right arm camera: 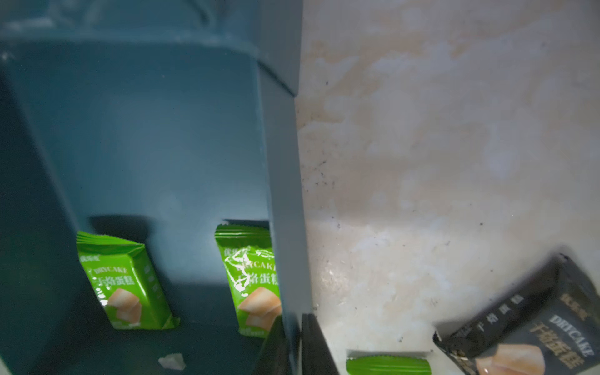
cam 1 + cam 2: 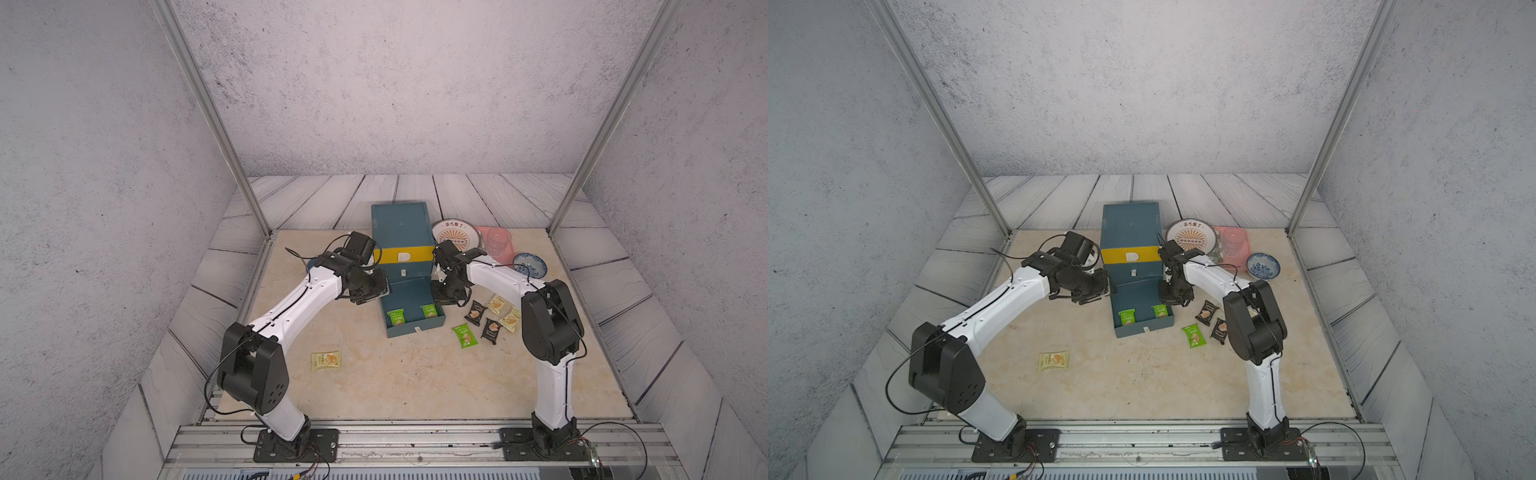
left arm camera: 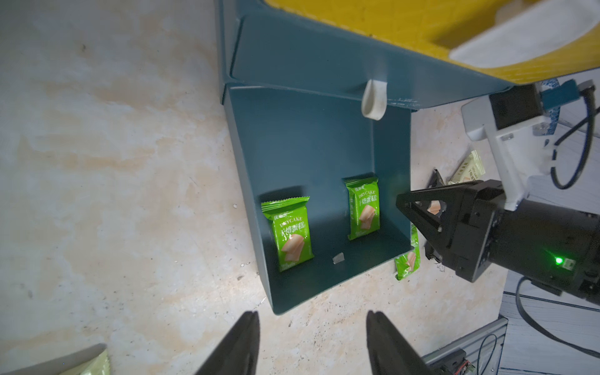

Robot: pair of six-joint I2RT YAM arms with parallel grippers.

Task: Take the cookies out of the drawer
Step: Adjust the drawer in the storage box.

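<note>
right gripper (image 1: pixel 292 316) clamped on drawer wall (image 1: pixel 282 194), not on cookie; left gripper (image 3: pixel 313 344) apart, empty. two green cookies (image 3: pixel 289 233) lie in drawer, other packets (image 2: pixel 476 312) out on surface (image 2: pixel 395 374). risk: tugging wall skews drawer, shifts cookies.

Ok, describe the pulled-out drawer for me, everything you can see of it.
The drawer is a dark teal, plastic-looking, open-topped rectangular tray. It is pulled out toward the robot from the bottom of the teal cabinet and sits on the beige table. A green packet sits at its front left, and a second green packet sits by its right wall. The rest of its floor is nearly bare. The right gripper pinches its right side wall, one finger inside and one outside.
</note>
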